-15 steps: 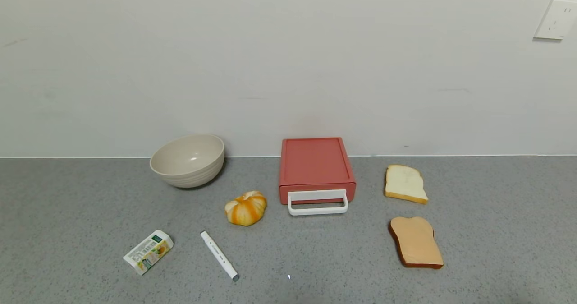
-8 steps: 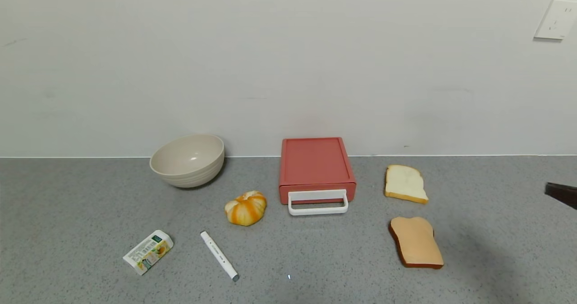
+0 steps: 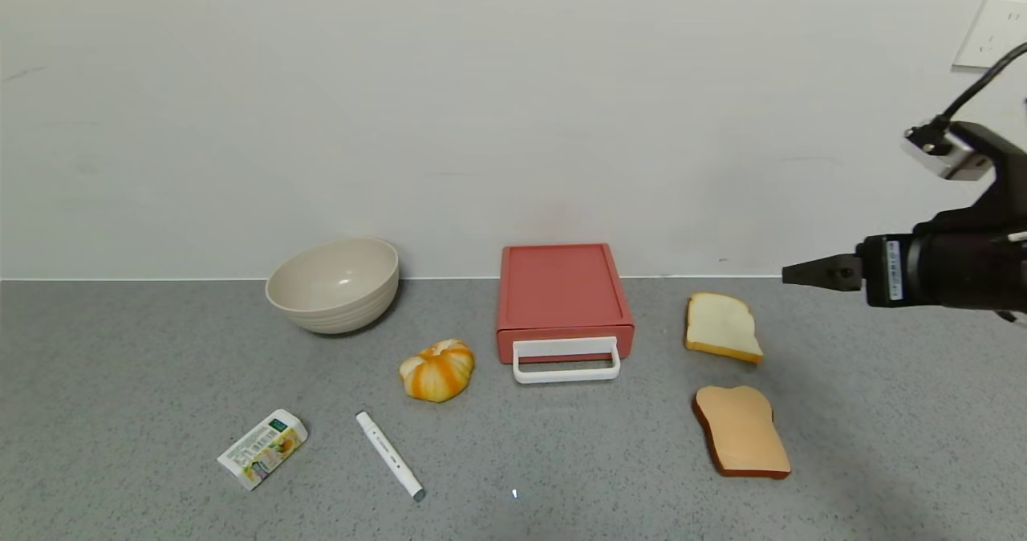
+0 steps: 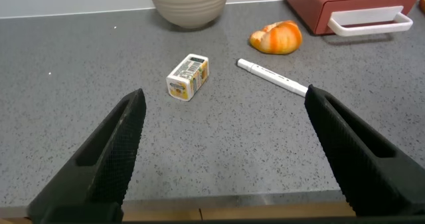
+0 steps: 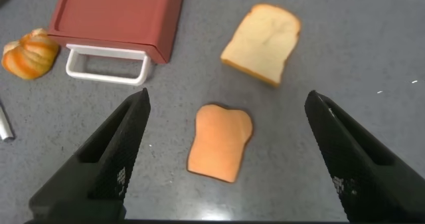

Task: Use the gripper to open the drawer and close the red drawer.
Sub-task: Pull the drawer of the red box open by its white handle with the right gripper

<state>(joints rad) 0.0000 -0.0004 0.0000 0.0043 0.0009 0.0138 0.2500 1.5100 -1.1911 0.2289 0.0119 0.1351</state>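
Salmon-red plastic drawer (image 3: 563,300) in its low case sits shut at the wall, white loop handle (image 3: 566,360) facing out. Landmark = drawer. Nearest camera: white pen (image 3: 390,455) and small printed carton (image 3: 263,448), front-left of it. Brown toast slice (image 3: 741,431) front-right. Orange-striped pumpkin-shaped bun (image 3: 437,370) just left of the handle. White bread slice (image 3: 720,327) right. Beige bowl (image 3: 334,285) left, at the wall. Right black gripper (image 5: 226,154) hovers above the toast, right of the drawer, fingers wide apart. Left black gripper (image 4: 226,147) is well above the grey counter's height, at its front edge, front-left of the drawer, fingers spread.
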